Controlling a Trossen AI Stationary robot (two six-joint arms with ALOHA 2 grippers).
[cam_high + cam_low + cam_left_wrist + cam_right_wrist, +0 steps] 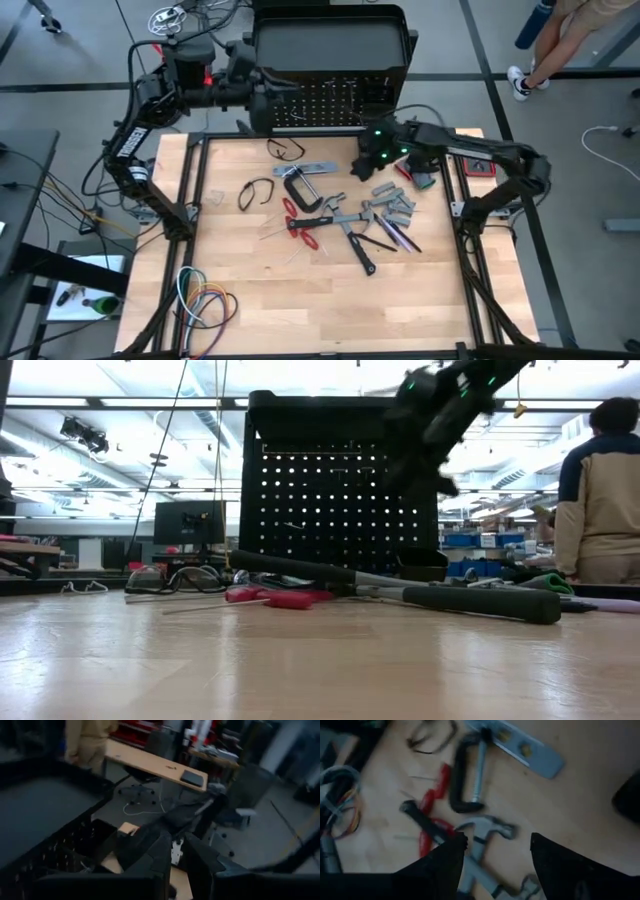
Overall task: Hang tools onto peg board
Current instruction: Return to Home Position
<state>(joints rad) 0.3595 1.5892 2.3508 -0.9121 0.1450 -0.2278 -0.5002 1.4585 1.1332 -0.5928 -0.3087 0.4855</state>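
The black peg board [330, 100] stands upright at the table's far edge, under its tray top. The tools lie on the wood in front of it: silver level [312, 169], black C-clamp [465, 775], hammers [480, 832], red-handled screwdrivers [300, 225], grey wrenches [395, 205] and dark screwdrivers [397, 236]. My right gripper [497, 852] hangs open above the hammers and touches nothing. My left gripper [178, 857] is held high beside the peg board's left edge, its fingers shut, with nothing seen between them.
Coiled coloured cables [205, 300] lie at the near left corner, and a pair of dark-framed glasses lies left of the C-clamp. A small red-and-black item [480, 168] sits at the far right. A person [600, 490] stands beyond the table's right side.
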